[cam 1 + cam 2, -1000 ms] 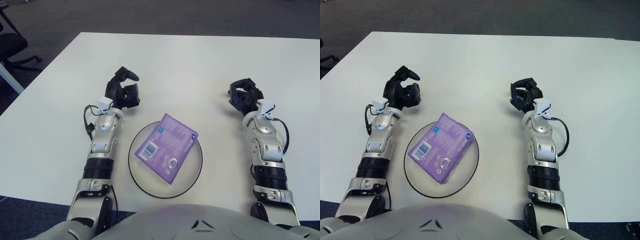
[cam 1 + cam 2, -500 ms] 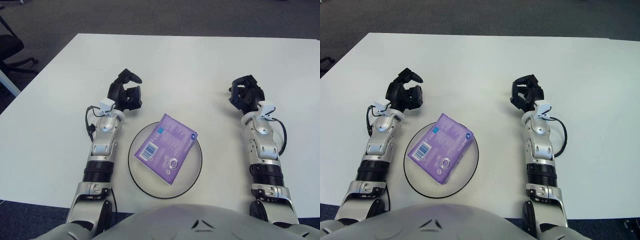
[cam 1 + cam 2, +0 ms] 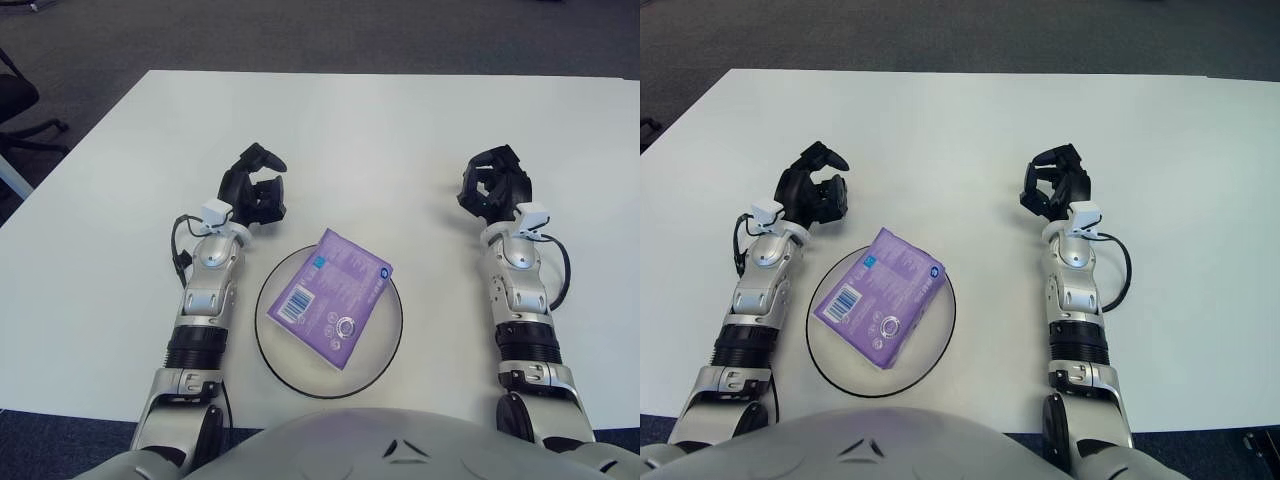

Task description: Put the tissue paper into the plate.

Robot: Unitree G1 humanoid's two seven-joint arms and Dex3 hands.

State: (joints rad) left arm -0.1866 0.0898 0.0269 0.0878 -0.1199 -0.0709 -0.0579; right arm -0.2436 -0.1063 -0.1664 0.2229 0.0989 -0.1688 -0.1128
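Note:
A purple tissue pack (image 3: 334,295) lies flat inside the round white plate (image 3: 385,340) with a dark rim, near the table's front edge. My left hand (image 3: 253,190) hovers just left of and beyond the plate, fingers spread and empty. My right hand (image 3: 494,186) is well to the right of the plate, fingers loosely open and empty. Neither hand touches the pack or the plate.
The white table (image 3: 350,130) stretches far beyond the plate. Its left edge runs diagonally, with dark carpet and an office chair base (image 3: 20,110) beyond it. My torso (image 3: 400,450) fills the bottom of the view.
Both hands shifted slightly; the right hand's fingers closed a little. The tissue pack and plate have not moved.

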